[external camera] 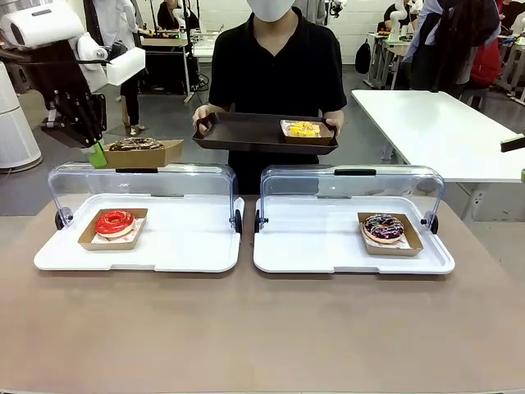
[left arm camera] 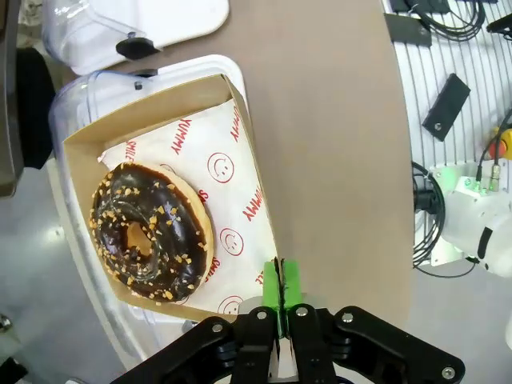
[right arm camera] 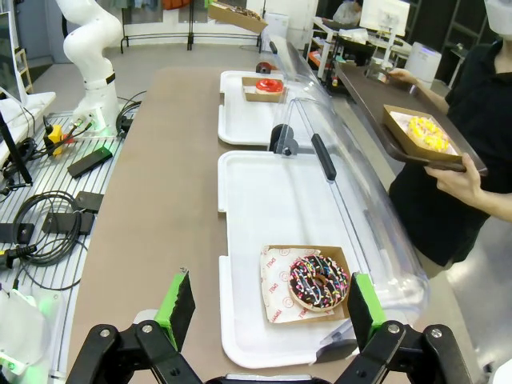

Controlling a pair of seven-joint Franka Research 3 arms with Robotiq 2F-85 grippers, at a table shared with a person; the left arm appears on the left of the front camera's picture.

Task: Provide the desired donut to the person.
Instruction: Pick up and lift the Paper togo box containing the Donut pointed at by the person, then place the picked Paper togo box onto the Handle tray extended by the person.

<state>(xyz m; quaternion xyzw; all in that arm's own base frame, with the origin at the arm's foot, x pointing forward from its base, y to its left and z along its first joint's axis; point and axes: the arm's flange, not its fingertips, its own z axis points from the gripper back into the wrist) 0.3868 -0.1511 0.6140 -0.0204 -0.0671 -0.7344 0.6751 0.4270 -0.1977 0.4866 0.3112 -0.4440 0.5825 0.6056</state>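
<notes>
The left gripper [external camera: 92, 152] is clamped on the near edge of a box [external camera: 139, 153] holding a chocolate donut [external camera: 136, 144], lifted above the left case's lid. The person's tray [external camera: 246, 131] lies farther right, toward the table's far edge, so the box's long axis already points that way. The box paper [left arm camera: 240, 192] reads "YUMMY". The right gripper [right arm camera: 264, 308] stands wide, empty, off to the right of the right case.

text: "YUMMY", "SMILE" in red | on: paper liner [left arm camera: 232, 200] under chocolate donut [left arm camera: 148, 232]
</notes>
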